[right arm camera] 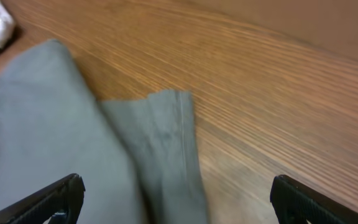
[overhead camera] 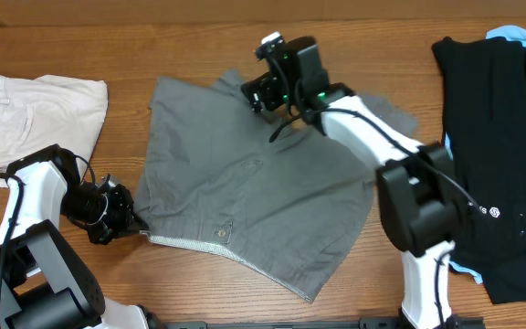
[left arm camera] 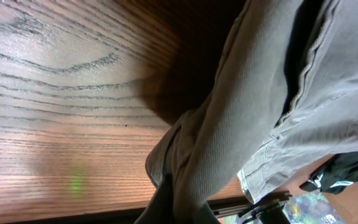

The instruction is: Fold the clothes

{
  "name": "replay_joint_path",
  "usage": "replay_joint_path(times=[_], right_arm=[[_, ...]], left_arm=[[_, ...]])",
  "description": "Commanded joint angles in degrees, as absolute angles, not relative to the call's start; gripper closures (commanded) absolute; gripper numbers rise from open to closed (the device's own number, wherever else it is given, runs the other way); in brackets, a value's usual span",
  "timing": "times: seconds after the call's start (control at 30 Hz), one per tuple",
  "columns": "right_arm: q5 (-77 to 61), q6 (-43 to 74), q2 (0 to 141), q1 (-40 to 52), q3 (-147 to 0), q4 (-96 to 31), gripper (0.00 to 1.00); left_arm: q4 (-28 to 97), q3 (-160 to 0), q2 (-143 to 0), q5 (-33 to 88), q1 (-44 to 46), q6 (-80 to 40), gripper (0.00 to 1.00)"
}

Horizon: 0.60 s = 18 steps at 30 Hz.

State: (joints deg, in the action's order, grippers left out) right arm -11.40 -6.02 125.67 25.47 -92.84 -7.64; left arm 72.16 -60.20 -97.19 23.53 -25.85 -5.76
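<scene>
Grey shorts (overhead camera: 245,183) lie spread flat mid-tabletop (overhead camera: 190,50), wrinkled, pale speckled waistband at the near edge, 1 button. Left tool (overhead camera: 128,219) clamped on waistband corner. Right tool (right arm camera: 176,190) wide apart over far hem.

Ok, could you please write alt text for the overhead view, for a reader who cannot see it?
Two robot arms work on grey shorts spread on a wooden table: the left gripper grips the waistband corner, and the right gripper hovers open over the far edge. Also on the table lie cream shorts at the left and black garments at the right.
</scene>
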Motion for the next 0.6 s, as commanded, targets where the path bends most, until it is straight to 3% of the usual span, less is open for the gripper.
replay_joint_path(times=[0.0,0.3,0.43,0.57], right_arm=[[-10.04,-6.42,129.80,26.50,-94.04,-0.75,0.03],[-8.56,-6.33,139.00,29.54,-98.06,6.87,0.09],[-8.10,-5.34,141.18,29.95,-100.71,6.63,0.23],[-6.00,-4.27,141.49,29.93,-100.86,7.07,0.29]], left_arm=[[71.99,-60.27,-96.33,24.45,-25.36,-4.71,0.96],[71.83,-60.27,-96.33,24.47,-25.36,-4.71,0.96],[71.75,-60.27,-96.33,24.47,-25.36,-4.71,0.96],[71.75,-60.27,-96.36,24.47,-25.36,-4.69,0.96]])
